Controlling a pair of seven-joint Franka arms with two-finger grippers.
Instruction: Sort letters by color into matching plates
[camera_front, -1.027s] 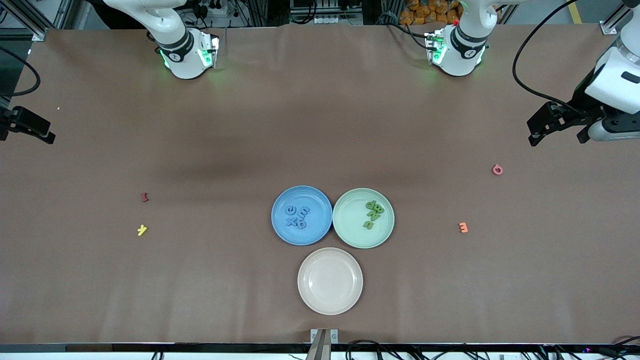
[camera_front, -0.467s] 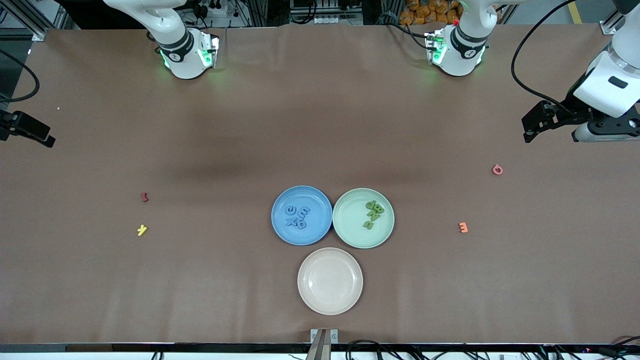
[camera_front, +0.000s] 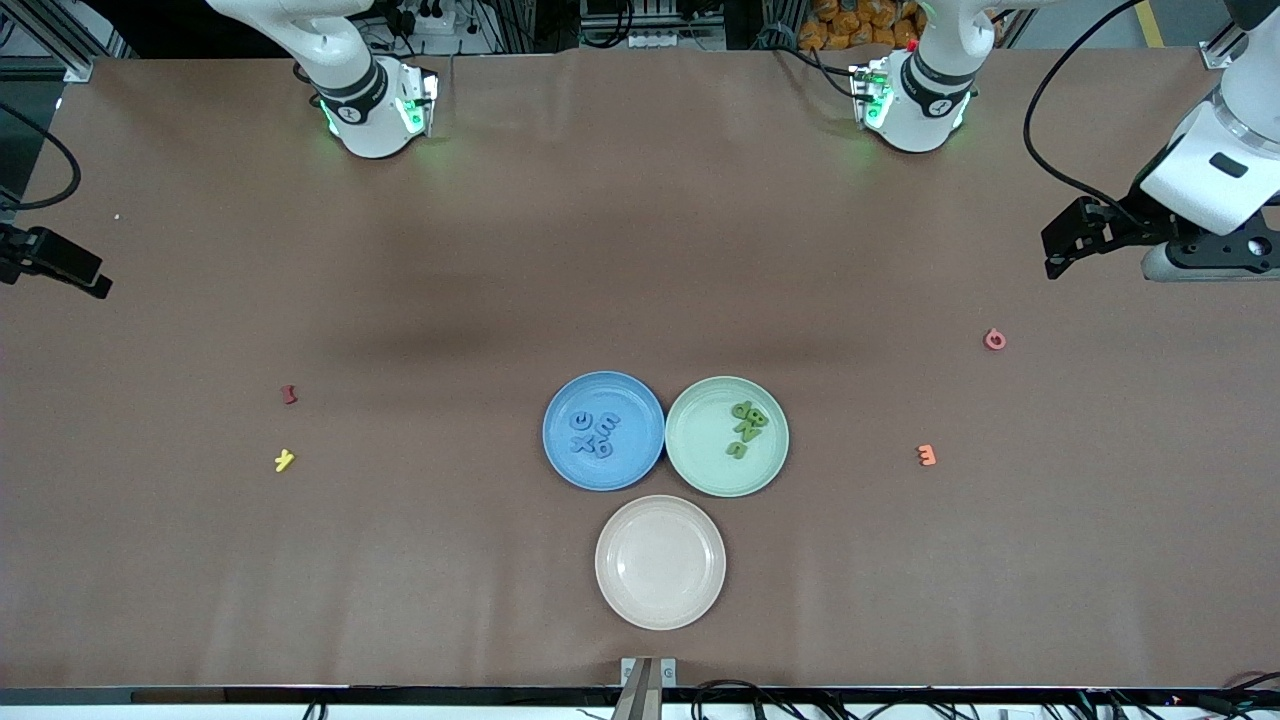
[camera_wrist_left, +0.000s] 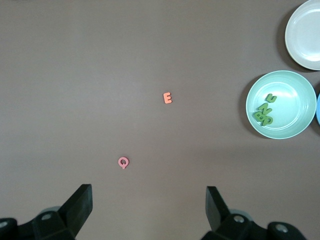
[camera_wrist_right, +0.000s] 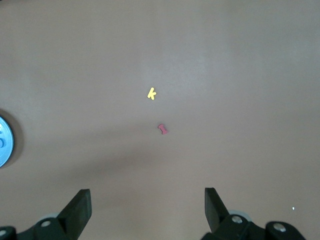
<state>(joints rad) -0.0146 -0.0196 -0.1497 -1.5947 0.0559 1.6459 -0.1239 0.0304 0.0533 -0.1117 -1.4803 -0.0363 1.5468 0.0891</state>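
Four blue foam letters (camera_front: 594, 435) fill the blue plate (camera_front: 603, 477), four green foam letters (camera_front: 747, 427) the mint plate (camera_front: 727, 485); left gripper (camera_front: 1075, 245) and right gripper (camera_front: 62, 268), jaws wide and empty, should simply hold clear.

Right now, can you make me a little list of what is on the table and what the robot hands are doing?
blue plate: holds four blue letters
green plate: touches the blue plate, holds four green letters
cream plate: nearer the front camera, nothing in it
loose pieces: pink and orange toward the left arm's end; red and yellow toward the right arm's end
left gripper: fingers open, holds nothing, over bare table
right gripper: fingers open, holds nothing, at the table's edge
sorting: looks done
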